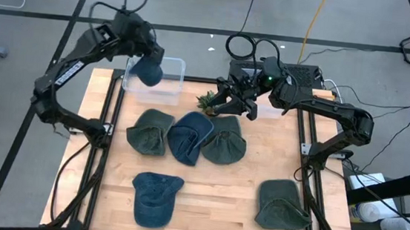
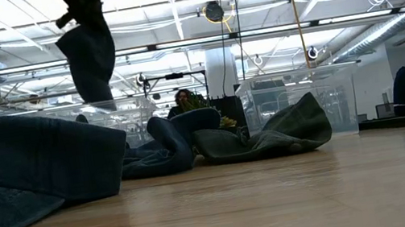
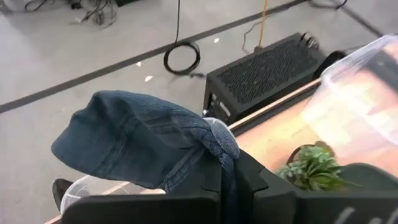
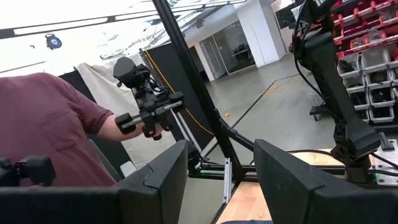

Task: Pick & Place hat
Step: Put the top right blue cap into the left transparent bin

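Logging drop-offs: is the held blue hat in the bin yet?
No. The blue hat hangs from the shut left gripper above the clear bin.

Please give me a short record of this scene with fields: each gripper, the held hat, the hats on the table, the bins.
left gripper: shut on blue denim hat, raised above left clear bin
right gripper: jaws open, empty, near the table's far edge
hats on table: five; green hat, blue hat, green hat clustered; blue hat and green hat on the near side
small plant: by far edge

The left gripper (image 1: 152,67) is in plain view above the blue hat (image 1: 149,71) it grips over the bin (image 1: 175,68)
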{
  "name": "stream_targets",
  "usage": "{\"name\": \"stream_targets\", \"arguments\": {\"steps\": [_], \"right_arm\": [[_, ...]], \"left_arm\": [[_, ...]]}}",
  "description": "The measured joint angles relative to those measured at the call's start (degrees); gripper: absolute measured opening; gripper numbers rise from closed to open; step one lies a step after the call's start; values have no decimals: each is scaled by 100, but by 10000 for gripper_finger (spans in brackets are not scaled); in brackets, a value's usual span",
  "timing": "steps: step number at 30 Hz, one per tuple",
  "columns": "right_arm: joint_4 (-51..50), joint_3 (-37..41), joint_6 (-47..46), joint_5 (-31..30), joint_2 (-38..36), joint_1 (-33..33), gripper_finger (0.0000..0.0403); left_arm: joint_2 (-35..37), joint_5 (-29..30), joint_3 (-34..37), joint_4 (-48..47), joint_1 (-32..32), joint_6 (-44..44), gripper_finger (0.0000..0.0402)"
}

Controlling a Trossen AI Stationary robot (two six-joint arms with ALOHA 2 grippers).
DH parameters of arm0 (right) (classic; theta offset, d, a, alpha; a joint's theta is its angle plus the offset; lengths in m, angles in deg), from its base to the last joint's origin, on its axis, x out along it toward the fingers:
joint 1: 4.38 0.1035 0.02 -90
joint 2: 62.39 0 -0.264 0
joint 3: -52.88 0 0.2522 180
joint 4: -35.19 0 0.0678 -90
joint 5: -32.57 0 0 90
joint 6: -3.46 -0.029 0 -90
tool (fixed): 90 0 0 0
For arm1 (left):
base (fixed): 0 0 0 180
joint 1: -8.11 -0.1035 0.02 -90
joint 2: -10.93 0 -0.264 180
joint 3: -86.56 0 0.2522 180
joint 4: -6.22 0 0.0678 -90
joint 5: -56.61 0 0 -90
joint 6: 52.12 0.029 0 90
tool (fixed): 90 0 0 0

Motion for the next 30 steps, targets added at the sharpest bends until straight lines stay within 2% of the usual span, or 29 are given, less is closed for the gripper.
{"name": "stream_targets", "arguments": {"steps": [4, 8, 15, 21, 27, 30], "right_arm": [[0, 0, 0, 4, 0, 0, 171], [0, 0, 0, 18, 0, 0, 171], [-2, 0, 131, 26, 0, 0, 171], [-20, 0, 149, 28, 0, 0, 171], [-26, -1, 149, 29, 0, 0, 171], [-37, 0, 149, 31, 0, 0, 171]], "left_arm": [[-260, 49, 264, 95, 0, -34, 3], [-407, -109, 811, 403, 27, -240, 3], [-411, -428, 1738, 1462, 133, -447, 3], [-402, -482, 2350, 1741, 129, -317, 3], [-402, -537, 2458, 1819, 129, -95, 3], [-402, -595, 2458, 1820, 130, -13, 21]]}}
